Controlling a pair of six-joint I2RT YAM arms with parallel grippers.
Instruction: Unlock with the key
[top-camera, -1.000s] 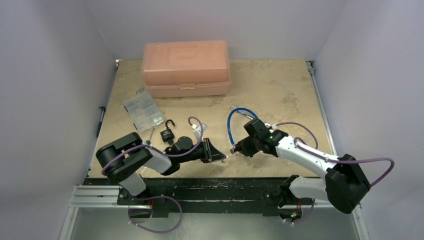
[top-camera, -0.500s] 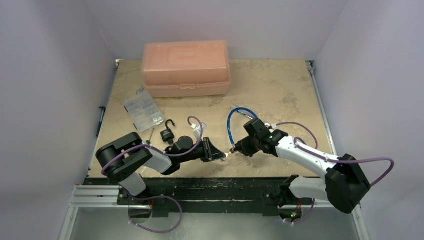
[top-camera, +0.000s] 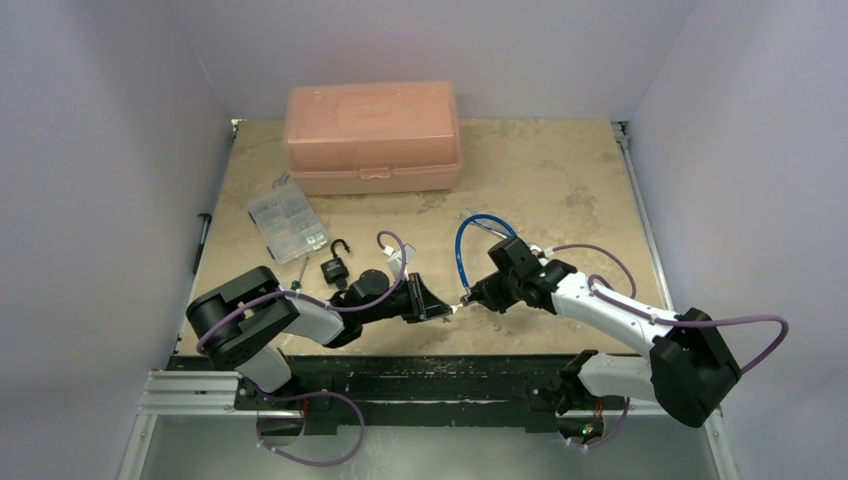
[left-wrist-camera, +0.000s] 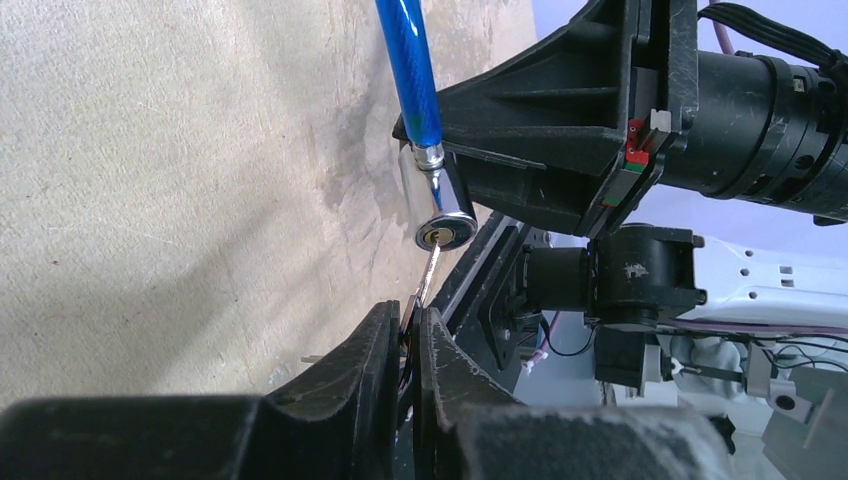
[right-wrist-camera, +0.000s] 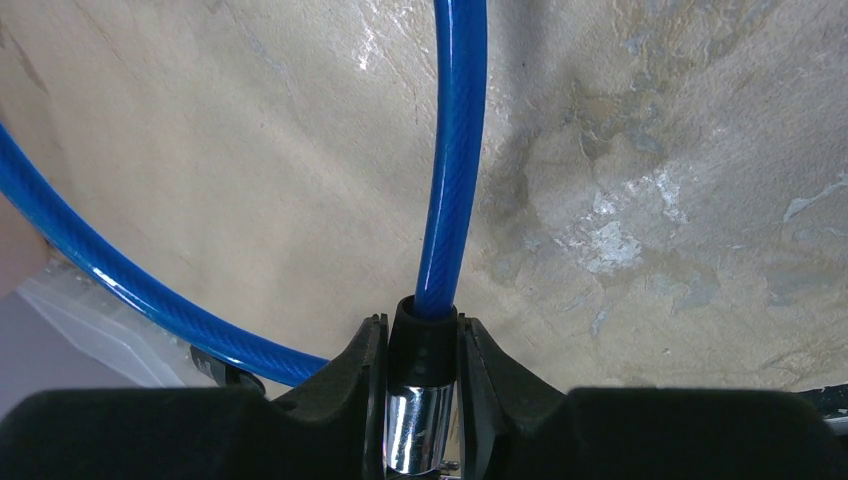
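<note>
Key (left-wrist-camera: 430, 278) pinched in left gripper (left-wrist-camera: 410, 322), jaws squeezed tight on it, head hidden, bare blade poking out toward 1 o'clock. Blade tip right at keyhole of chrome lock barrel (left-wrist-camera: 440, 205); can't tell how deep. Barrel clamped in right gripper (right-wrist-camera: 422, 335), blue cable (right-wrist-camera: 455, 150) leaving it at 12 o'clock. All at 6 o'clock side of table (top-camera: 560, 190). Black padlock (top-camera: 333, 268) off around 10 o'clock from key, shackle open.

left arm (top-camera: 318, 318): white shell, black joint housings | right arm (top-camera: 600, 305): same white and black, tiny green light (top-camera: 541, 270) by the wrist | purple cables (top-camera: 735, 322): one loops off each arm, another hangs at 7 o'clock below the bases | jaws: matte black plastic, ribbed outer faces
</note>
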